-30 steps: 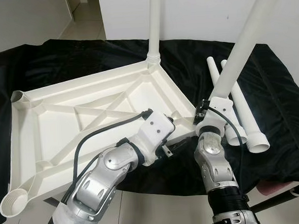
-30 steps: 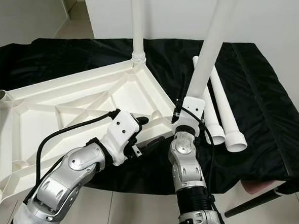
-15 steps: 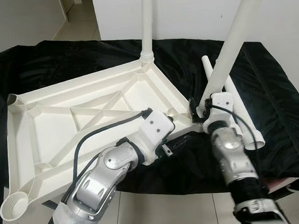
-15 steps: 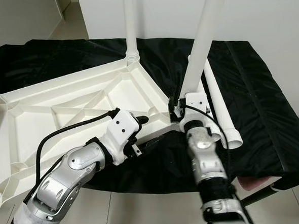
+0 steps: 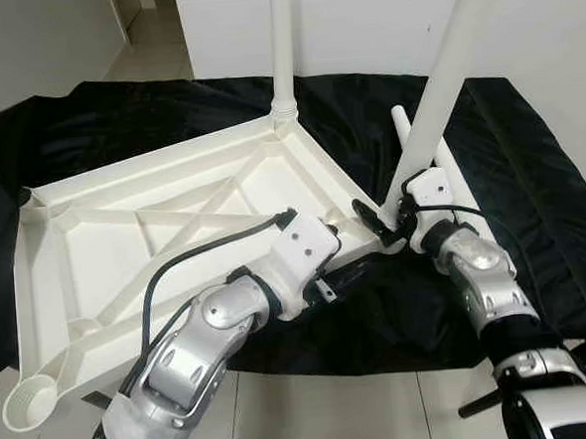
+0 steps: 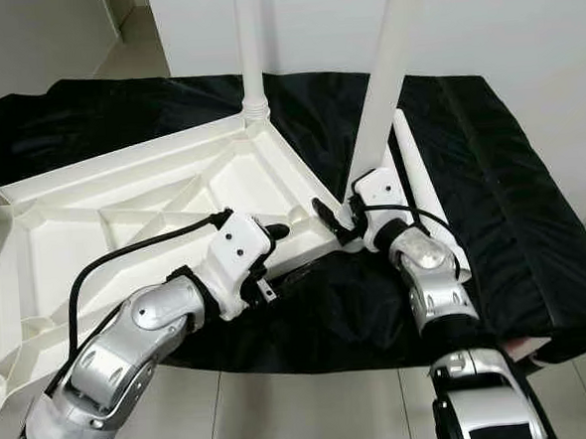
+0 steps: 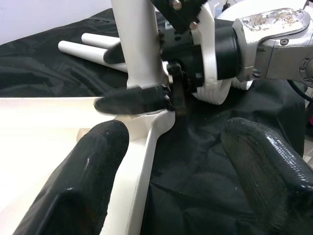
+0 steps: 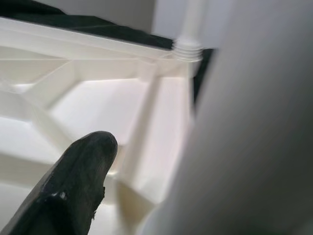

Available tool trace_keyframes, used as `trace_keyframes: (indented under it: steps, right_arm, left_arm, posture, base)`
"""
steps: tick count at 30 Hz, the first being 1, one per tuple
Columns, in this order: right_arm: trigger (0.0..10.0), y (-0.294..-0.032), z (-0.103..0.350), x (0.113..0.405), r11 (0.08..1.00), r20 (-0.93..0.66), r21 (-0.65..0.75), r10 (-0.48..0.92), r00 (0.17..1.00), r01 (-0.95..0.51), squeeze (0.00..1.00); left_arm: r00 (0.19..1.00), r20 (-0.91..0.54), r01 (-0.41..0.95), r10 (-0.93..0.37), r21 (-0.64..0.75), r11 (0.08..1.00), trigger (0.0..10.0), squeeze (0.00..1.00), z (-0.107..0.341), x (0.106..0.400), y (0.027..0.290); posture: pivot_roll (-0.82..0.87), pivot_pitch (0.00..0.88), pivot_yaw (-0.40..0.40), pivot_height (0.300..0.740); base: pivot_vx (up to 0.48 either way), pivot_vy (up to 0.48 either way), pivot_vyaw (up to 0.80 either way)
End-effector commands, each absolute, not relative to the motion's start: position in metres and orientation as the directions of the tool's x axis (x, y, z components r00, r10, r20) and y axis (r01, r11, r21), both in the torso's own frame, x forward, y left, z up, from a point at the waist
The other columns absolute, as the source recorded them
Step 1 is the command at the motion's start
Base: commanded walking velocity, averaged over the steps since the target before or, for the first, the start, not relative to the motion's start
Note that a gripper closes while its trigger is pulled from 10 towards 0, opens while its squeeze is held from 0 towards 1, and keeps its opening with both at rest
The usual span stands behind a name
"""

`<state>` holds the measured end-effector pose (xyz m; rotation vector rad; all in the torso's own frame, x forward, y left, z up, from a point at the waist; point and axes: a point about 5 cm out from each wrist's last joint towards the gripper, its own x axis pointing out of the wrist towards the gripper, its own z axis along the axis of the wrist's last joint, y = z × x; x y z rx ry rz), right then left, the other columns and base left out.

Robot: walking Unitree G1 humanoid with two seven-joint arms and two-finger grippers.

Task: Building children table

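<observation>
Gripper open around leg [image 5: 441, 71], top cropped.

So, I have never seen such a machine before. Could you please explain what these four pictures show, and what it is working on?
It is a humanoid robot with two silver arms, each ending in two black fingers. Two pictures come from cameras in its head, looking down; the other two come from a camera on each wrist.

A white plastic children's table top lies upside down on a black cloth. One white leg already stands in the far corner. The right end effector is at a second leg at the near right corner, its fingers open around it. The left end effector is open at the table's edge near that corner. Two spare legs lie on the cloth.
</observation>
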<state>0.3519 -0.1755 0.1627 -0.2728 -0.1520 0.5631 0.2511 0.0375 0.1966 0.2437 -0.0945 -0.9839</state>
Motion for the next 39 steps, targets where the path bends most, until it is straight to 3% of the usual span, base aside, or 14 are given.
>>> trace_keyframes:
  steps: [1, 2, 3, 11, 12, 13, 25, 39]
  right_arm:
    - [4.2, -0.18, 0.158, 0.354, 0.781, 0.015, -0.289, 0.581, 0.814, -0.553, 0.0]
    - [4.2, -0.18, 0.158, 0.354, 0.781, 0.015, -0.289, 0.581, 0.814, -0.553, 0.0]
    - [0.0, -0.183, 0.156, 0.355, 0.78, -0.001, -0.282, 0.582, 0.813, -0.559, 0.0]
    - [0.0, -0.194, 0.144, 0.359, 0.786, -0.088, -0.3, 0.542, 0.836, -0.541, 0.0]
    - [3.0, -0.196, 0.143, 0.359, 0.79, -0.099, -0.301, 0.531, 0.842, -0.534, 0.0]
    - [10.0, -0.195, 0.142, 0.36, 0.797, -0.099, -0.292, 0.525, 0.845, -0.529, 0.0]
    - [10.0, -0.18, 0.141, 0.362, 0.876, -0.038, -0.167, 0.454, 0.89, -0.453, 0.0]
    - [10.0, -0.163, 0.139, 0.35, 0.981, -0.004, -0.067, 0.183, 0.983, -0.183, 0.0]
  left_arm:
    - [0.531, -0.049, 0.827, -0.846, 0.247, 0.505, 10.0, 0.0, 0.196, 0.252, 0.039]
    - [0.531, -0.049, 0.827, -0.846, 0.247, 0.505, 10.0, 0.0, 0.196, 0.252, 0.039]
    - [0.531, -0.049, 0.827, -0.846, 0.248, 0.505, 10.0, 0.0, 0.196, 0.252, 0.039]
    - [0.533, -0.051, 0.827, -0.845, 0.244, 0.506, 10.0, 0.0, 0.195, 0.25, 0.039]
    - [0.532, -0.052, 0.828, -0.845, 0.242, 0.506, 10.0, 0.0, 0.194, 0.25, 0.039]
    - [0.532, -0.051, 0.828, -0.845, 0.241, 0.506, 10.0, 0.0, 0.194, 0.25, 0.039]
    - [0.54, -0.053, 0.825, -0.84, 0.234, 0.515, 10.0, 0.0, 0.193, 0.25, 0.039]
    - [0.54, -0.055, 0.827, -0.84, 0.223, 0.516, 10.0, 0.0, 0.191, 0.246, 0.038]
  posture:
    - [-0.14, 0.114, 0.058, 0.74]
    - [-0.14, 0.114, 0.058, 0.74]
    - [-0.13, 0.118, 0.058, 0.74]
    - [-0.13, 0.121, 0.051, 0.74]
    - [-0.13, 0.123, 0.048, 0.74]
    - [-0.13, 0.123, 0.048, 0.74]
    - [-0.13, 0.123, 0.025, 0.74]
    - [-0.13, 0.118, 0.008, 0.74]
  base:
    - [0.0, 0.0, 0.0]
    - [0.0, 0.0, 0.0]
    - [0.0, 0.0, 0.0]
    - [0.0, 0.0, 0.0]
    - [0.0, 0.0, 0.0]
    - [0.0, 0.0, 0.0]
    - [0.0, 0.0, 0.0]
    - [0.0, 0.0, 0.0]
